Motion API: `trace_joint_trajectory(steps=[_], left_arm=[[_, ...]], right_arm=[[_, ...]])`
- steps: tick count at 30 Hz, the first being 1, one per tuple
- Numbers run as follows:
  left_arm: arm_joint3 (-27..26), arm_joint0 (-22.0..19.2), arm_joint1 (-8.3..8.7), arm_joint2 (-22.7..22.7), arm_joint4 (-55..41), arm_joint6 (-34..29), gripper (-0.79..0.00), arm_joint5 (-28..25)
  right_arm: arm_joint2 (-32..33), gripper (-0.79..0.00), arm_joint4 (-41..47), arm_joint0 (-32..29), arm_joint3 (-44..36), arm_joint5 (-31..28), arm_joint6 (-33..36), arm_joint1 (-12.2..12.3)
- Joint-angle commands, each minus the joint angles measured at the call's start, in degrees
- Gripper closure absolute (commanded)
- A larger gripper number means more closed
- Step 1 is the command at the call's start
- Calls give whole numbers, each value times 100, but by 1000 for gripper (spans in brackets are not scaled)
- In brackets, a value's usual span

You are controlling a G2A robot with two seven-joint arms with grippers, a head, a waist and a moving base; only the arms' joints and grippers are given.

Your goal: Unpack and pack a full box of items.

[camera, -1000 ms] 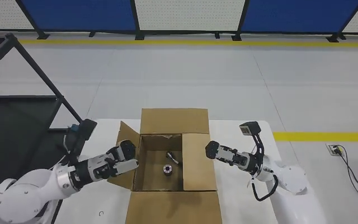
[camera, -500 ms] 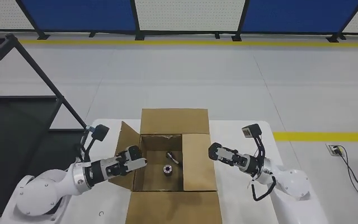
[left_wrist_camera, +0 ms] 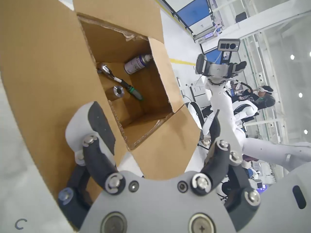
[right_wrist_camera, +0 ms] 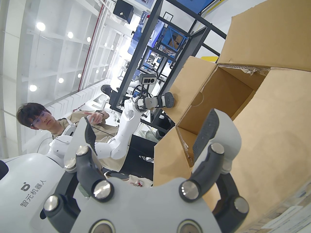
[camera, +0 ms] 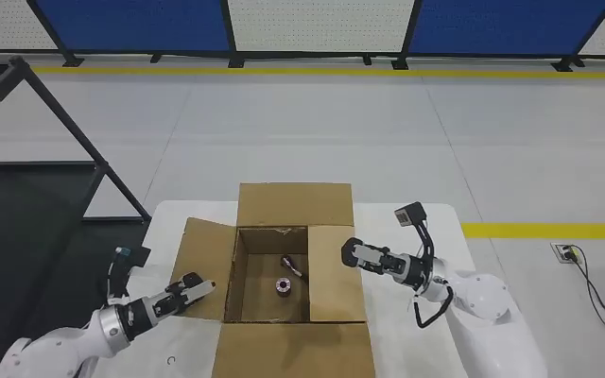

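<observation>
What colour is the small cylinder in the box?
The cylinder is silver metal, clearest in the left wrist view.

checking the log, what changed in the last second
The left tool drew back from the box, and the left flap folded outward, lying flatter. Nothing was gripped. The right tool stayed by the right flap; the metal cylinder in the box stayed put.

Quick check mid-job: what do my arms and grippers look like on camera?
The left arm and right arm have glossy white rounded shells with black wrist sections. The left gripper and right gripper each have a grey screwed metal plate, black linkages and white-backed fingers with black ribbed pads. A black cable loops at the right arm.
</observation>
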Motion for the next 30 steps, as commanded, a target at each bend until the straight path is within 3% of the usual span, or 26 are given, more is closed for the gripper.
trace_joint_trajectory(steps=[1,9,15,25,30], left_arm=[[144,-61,-7,120,5,0,-785,0],[443,-274,-29,491,66,28,-785,-53],[506,-338,-19,519,71,2,-785,-76],[-342,-359,12,232,-311,73,-785,-77],[-622,-658,4,460,-289,84,-785,111]], right_arm=[[-18,-785,10,-15,-8,-8,-26,12],[1,-785,-14,-196,-196,-3,-163,80],[-5,-785,-21,-319,-358,18,-235,128],[-75,-785,30,-359,-415,-16,-274,190],[-97,-785,112,-341,-353,-50,-260,219]])
